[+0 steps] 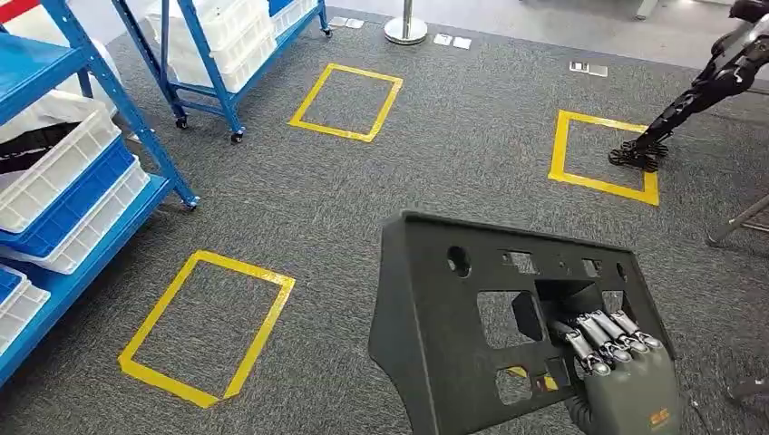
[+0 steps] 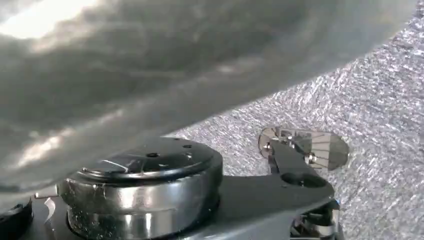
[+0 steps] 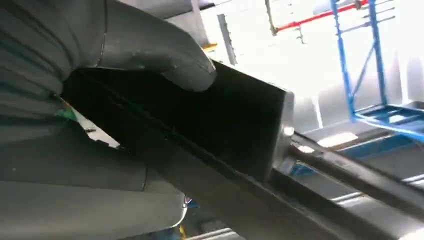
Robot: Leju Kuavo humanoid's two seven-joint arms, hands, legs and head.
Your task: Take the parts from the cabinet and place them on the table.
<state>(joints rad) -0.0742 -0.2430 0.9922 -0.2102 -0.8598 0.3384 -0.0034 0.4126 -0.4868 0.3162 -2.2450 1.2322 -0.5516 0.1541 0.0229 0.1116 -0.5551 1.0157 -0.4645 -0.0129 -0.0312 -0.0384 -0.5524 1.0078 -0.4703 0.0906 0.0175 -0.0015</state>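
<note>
A dark grey plastic panel [image 1: 453,308] with several cut-outs hangs low on the right in the head view, above the grey carpet. My right hand [image 1: 621,372] grips it from the near side, its fingers [image 1: 603,340] hooked through a square opening. In the right wrist view the thick grey thumb [image 3: 165,55] presses on the panel's dark face [image 3: 230,125]. In the left wrist view my left hand [image 2: 150,65] is a blurred grey mass over the carpet; how its fingers lie cannot be made out.
A blue cabinet [image 1: 91,72] with white and blue bins [image 1: 54,163] stands on the left, a second wheeled rack [image 1: 218,54] behind it. Yellow tape squares [image 1: 204,326] mark the carpet. Another robot's leg [image 1: 698,91] and a post base [image 1: 405,32] stand farther off.
</note>
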